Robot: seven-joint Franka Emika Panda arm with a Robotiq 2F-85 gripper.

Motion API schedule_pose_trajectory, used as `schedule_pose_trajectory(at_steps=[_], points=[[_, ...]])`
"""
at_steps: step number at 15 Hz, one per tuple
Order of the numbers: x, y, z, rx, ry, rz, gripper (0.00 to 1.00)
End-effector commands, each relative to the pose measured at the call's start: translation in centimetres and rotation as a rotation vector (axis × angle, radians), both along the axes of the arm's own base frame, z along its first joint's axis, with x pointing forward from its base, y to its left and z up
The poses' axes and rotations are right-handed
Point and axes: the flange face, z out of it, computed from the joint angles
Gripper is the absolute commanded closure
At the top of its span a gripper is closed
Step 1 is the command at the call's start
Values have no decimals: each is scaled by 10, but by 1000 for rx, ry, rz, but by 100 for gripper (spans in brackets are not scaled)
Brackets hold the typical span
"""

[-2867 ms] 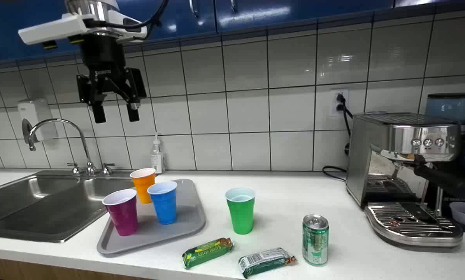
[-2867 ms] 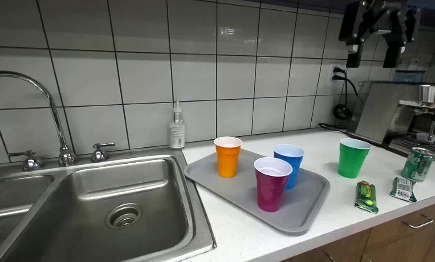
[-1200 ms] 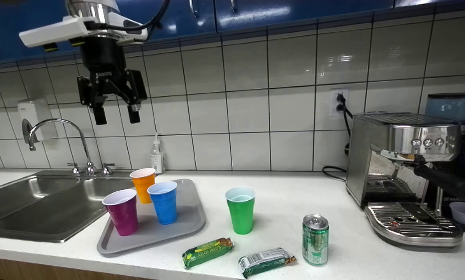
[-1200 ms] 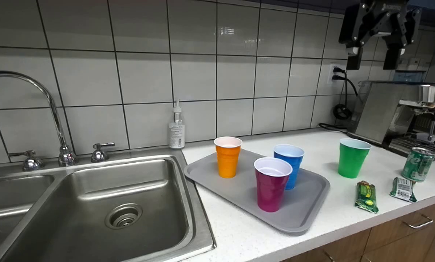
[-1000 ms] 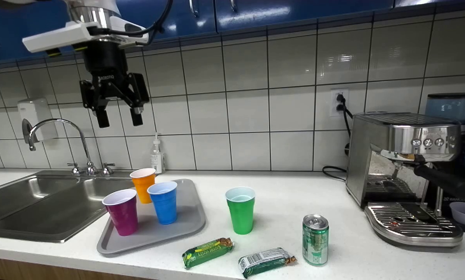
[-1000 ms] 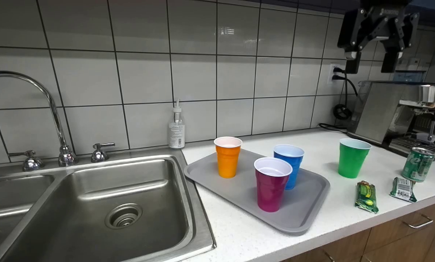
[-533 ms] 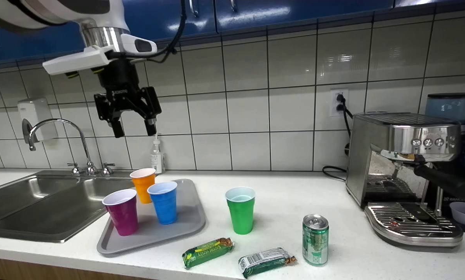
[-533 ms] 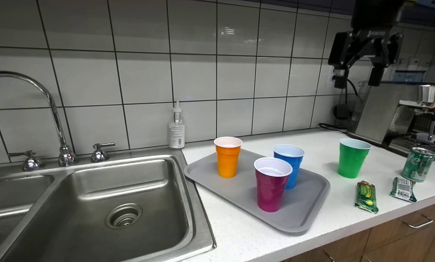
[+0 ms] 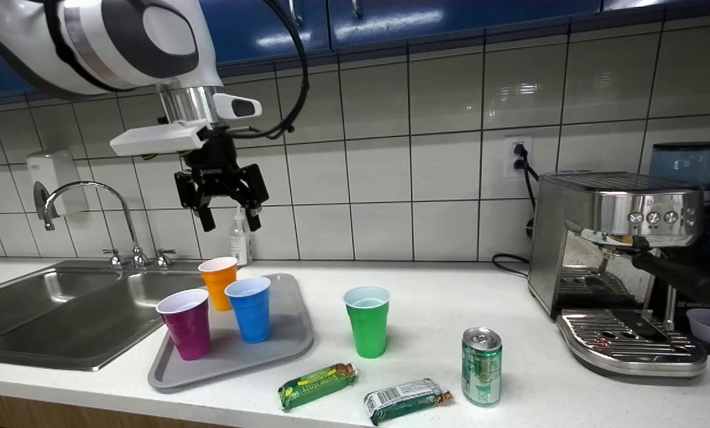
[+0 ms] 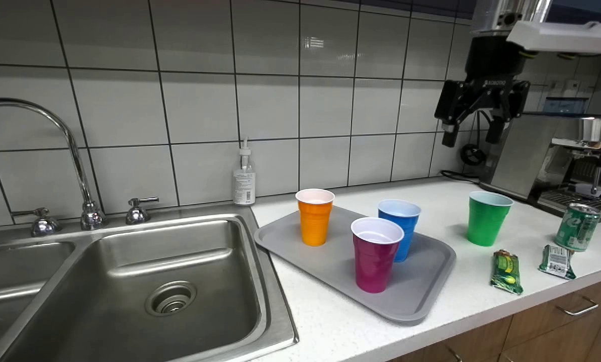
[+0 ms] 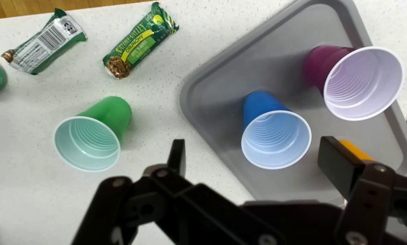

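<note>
Claw (image 9: 230, 223): hung in the air pointing down, its fingers (image 11: 338, 165) spread well apart.
Tray (image 9: 283, 342): lay on the counter (image 9: 432, 309), lower than the claw.
Blue cup (image 9: 251, 315): stood upright on the tray, lower than the claw, showing between the fingers in the wrist view.
Orange cup (image 10: 315, 221): shared the tray, partly hidden behind a finger in the wrist view.
Purple cup (image 9: 188, 327): stood on the tray, farther from the claw than the blue one.
Green cup (image 9: 369, 327): stood beside the tray, lower than the claw.
Can (image 9: 482, 368): stood on the counter, well apart from the claw.
</note>
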Motion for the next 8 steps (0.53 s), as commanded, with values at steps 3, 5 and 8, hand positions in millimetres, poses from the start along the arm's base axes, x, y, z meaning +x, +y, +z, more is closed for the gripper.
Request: schedule_pose_trajectory(at_steps=[3, 5, 8], points=[[25, 0, -37, -10, 1, 16, 0], [31, 2, -52, -16, 8, 22, 0], [41, 3, -71, -24, 16, 31, 0]])
